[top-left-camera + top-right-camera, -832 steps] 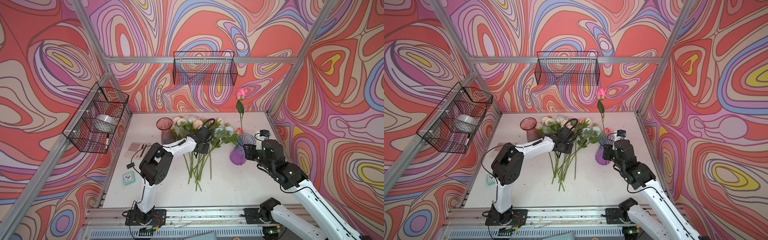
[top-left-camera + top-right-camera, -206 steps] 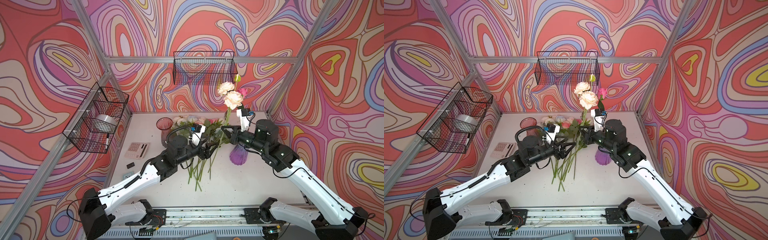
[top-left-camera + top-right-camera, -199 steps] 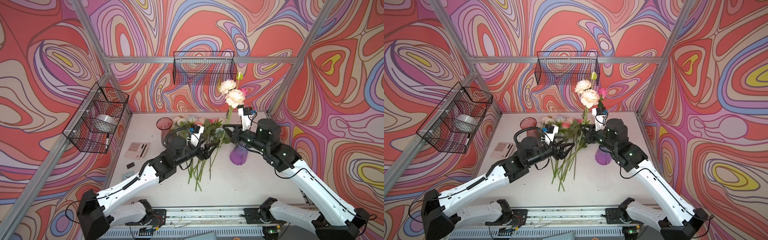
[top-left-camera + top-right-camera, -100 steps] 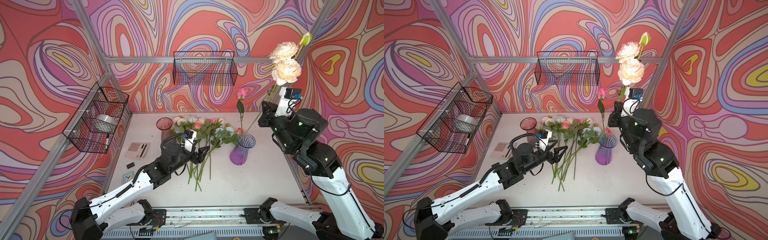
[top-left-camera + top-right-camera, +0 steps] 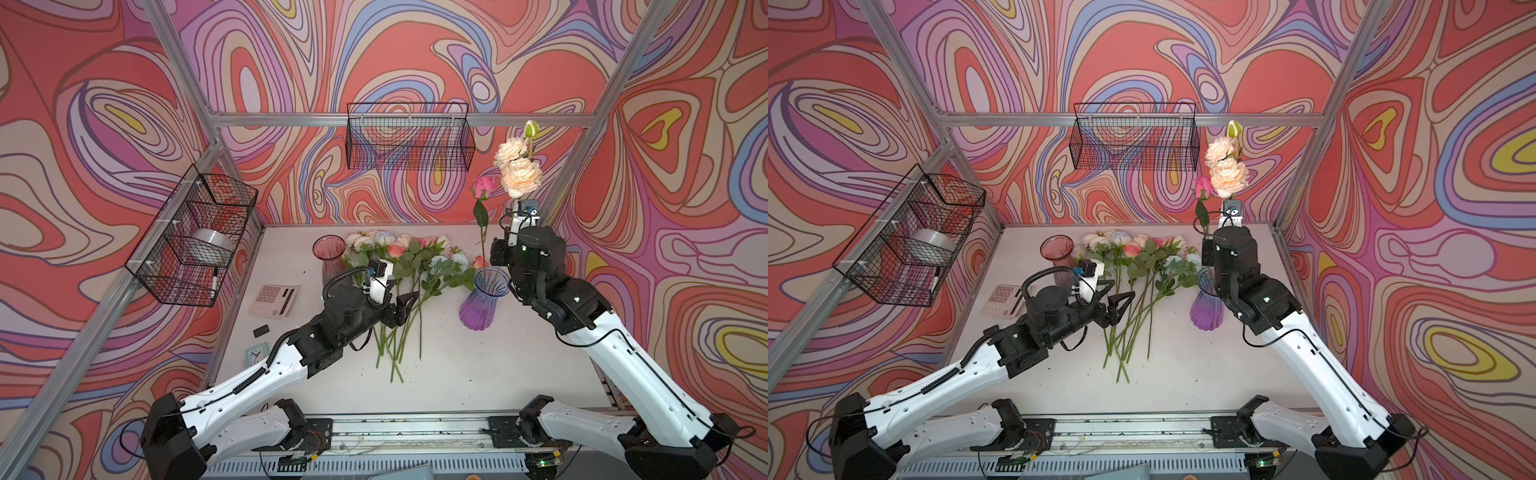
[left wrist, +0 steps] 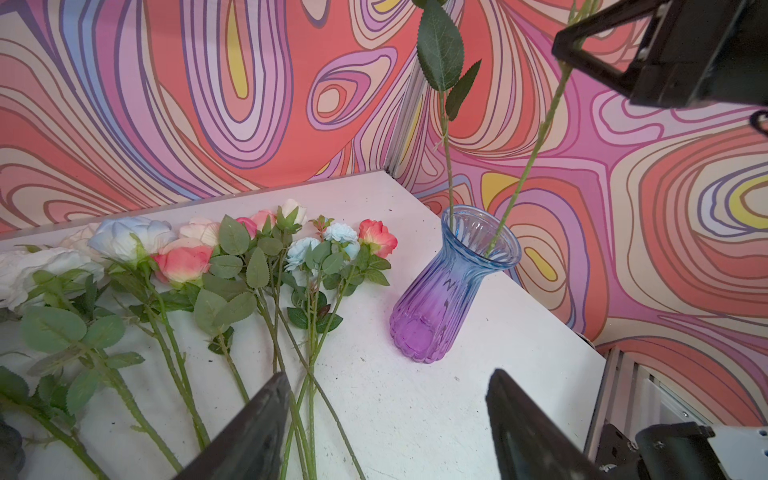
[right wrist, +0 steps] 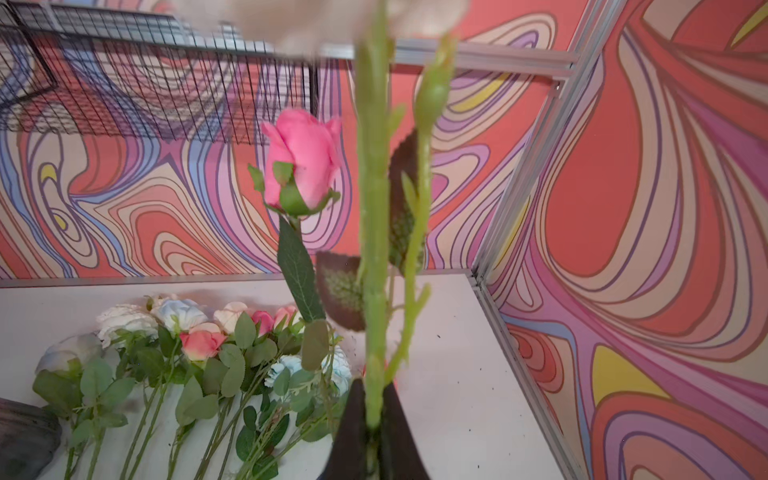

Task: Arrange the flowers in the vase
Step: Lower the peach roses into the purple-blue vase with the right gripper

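My right gripper (image 5: pixel 497 252) (image 7: pixel 372 390) is shut on the stem of a peach flower (image 5: pixel 519 174) (image 5: pixel 1227 174) with two blooms and a green bud. It holds the flower upright over the blue-purple glass vase (image 5: pixel 482 305) (image 6: pixel 440 299), and the stem's lower end reaches into the mouth. A pink rose (image 5: pixel 483 187) (image 7: pixel 305 158) stands in the vase. Several flowers (image 5: pixel 411 257) (image 6: pixel 183 257) lie in a row on the white table. My left gripper (image 5: pixel 405 301) (image 6: pixel 386 378) hangs open over their stems, holding nothing.
A dark red vase (image 5: pixel 329 253) stands behind the left arm. A calculator (image 5: pixel 273 300), a small black block (image 5: pixel 260 330) and a little clock (image 5: pixel 254 354) lie at the table's left. Wire baskets hang on the back wall (image 5: pixel 409 137) and left wall (image 5: pixel 195 232).
My right gripper has carried the peach flower from high on the right down and leftward to over the vase. The left arm has risen and opened wider.
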`<state>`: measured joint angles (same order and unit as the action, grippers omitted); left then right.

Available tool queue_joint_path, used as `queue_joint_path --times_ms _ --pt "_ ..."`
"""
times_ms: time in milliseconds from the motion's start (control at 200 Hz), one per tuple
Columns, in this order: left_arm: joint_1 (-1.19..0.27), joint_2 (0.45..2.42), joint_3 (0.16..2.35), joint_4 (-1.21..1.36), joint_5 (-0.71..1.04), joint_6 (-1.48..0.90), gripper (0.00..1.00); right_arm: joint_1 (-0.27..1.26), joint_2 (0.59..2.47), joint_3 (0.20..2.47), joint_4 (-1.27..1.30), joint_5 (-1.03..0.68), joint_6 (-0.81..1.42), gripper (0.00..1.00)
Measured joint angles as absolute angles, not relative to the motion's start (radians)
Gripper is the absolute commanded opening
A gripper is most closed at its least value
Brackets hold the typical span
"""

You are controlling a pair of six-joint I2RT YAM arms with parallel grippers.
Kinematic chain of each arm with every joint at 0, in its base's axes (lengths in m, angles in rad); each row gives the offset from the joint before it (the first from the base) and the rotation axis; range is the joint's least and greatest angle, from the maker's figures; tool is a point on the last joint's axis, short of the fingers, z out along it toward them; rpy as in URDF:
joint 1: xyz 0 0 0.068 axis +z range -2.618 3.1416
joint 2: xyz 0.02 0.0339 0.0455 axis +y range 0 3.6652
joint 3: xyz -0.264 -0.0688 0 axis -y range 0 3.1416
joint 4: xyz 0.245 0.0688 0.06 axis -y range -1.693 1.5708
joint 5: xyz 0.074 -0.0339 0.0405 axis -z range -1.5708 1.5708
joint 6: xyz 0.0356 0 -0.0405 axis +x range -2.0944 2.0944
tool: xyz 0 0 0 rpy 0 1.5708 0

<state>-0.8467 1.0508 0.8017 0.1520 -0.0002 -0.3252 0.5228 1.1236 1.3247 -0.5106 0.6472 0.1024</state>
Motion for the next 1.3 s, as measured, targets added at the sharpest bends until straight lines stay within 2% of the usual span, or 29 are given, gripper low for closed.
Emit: queue_joint_path --times_ms 210,345,881,1041,1117,1227,1302 --pt "-0.846 1.056 0.791 0.144 -0.002 -0.326 0.75 0.503 1.094 1.177 -0.503 0.63 0.211 0.13" --pt "-0.846 1.072 0.791 0.141 -0.002 -0.326 0.75 0.503 1.077 1.119 -0.51 0.601 0.268 0.23" --pt "-0.846 1.095 0.779 0.136 -0.023 -0.352 0.74 0.503 0.939 1.144 -0.583 0.496 0.321 0.34" --pt "-0.846 1.163 0.81 0.049 -0.117 -0.379 0.69 0.503 0.867 1.216 -0.625 0.483 0.325 0.35" --pt "-0.836 1.226 0.86 -0.028 -0.162 -0.405 0.63 0.503 0.832 1.221 -0.643 0.49 0.329 0.34" --pt "-0.79 1.327 0.94 -0.139 -0.182 -0.455 0.48 0.503 0.807 1.183 -0.663 0.473 0.345 0.25" --pt "-0.755 1.388 0.986 -0.209 -0.182 -0.482 0.42 0.503 0.806 1.124 -0.671 0.427 0.358 0.19"
